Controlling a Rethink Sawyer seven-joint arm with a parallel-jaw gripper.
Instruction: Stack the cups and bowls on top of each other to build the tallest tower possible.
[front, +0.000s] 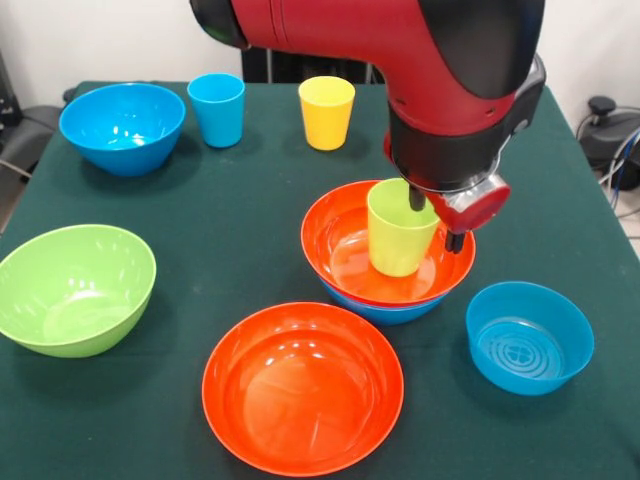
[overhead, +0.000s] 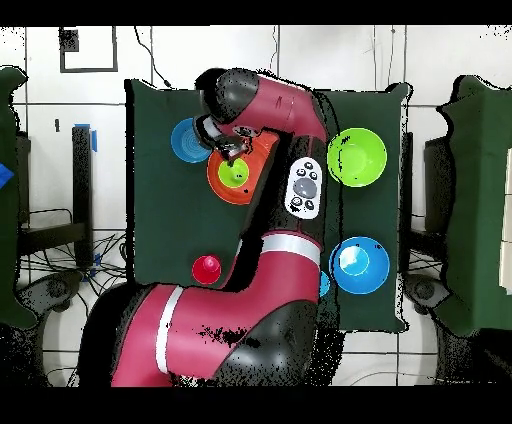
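Sawyer's pincer straddles the rim of the lime green plastic tumbler, fingers either side but grip open; not clamped. Tumbler stands upright directly below it, inside the wide orange plastic bowl nested on a blue bowl. Risk: retracting w/ a finger snagging the rim tips cup, shifts stack on desk.

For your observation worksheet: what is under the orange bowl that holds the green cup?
A blue bowl sits beneath the orange bowl; only its rim edge shows along the front. The rest is covered. The green cup stands inside the orange bowl.
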